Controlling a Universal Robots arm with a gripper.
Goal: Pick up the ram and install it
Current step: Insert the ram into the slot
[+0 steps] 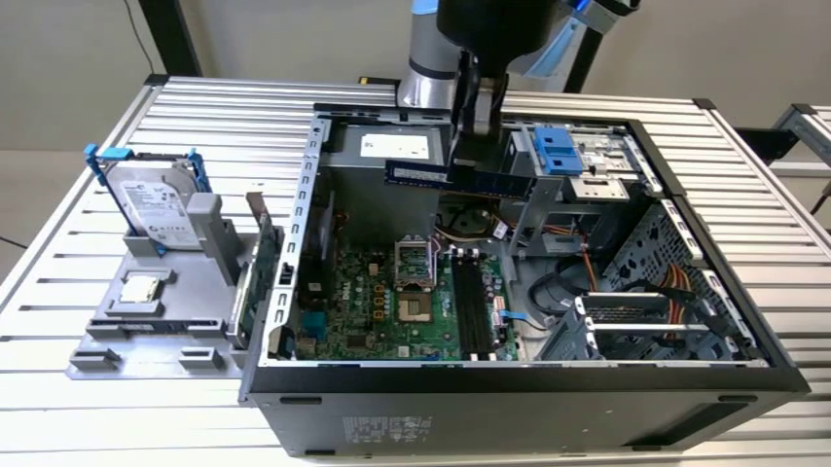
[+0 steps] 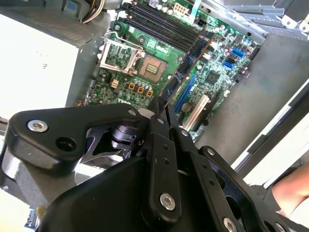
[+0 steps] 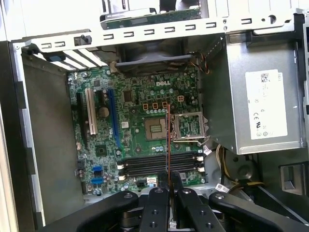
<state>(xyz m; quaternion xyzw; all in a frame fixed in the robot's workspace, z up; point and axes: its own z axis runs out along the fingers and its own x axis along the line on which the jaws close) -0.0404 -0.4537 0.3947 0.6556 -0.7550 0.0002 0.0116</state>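
The ram (image 1: 429, 174), a long thin blue stick, hangs level above the open computer case (image 1: 520, 384), over its back half. My gripper (image 1: 472, 156) is shut on the stick's top edge from above. In the wrist views the ram (image 2: 192, 58) (image 3: 167, 137) shows edge-on in the first and its blue face at a slant in the second, running out from between the black fingertips (image 2: 157, 118) (image 3: 159, 189) with the green motherboard (image 3: 140, 116) far below it. The black memory slots (image 1: 470, 309) (image 3: 154, 166) (image 2: 157, 21) lie empty on the board, beside the CPU socket (image 3: 155, 128).
On the exterior view's left a grey fixture (image 1: 104, 336) carries a hard drive (image 1: 156, 202), a processor chip (image 1: 140, 289) and an upright green card (image 1: 267, 263). Inside the case are a power supply (image 3: 263, 104), a blue-latched drive cage (image 1: 559, 151) and cables (image 1: 668, 282). A hand (image 2: 292, 193) is at the case's edge.
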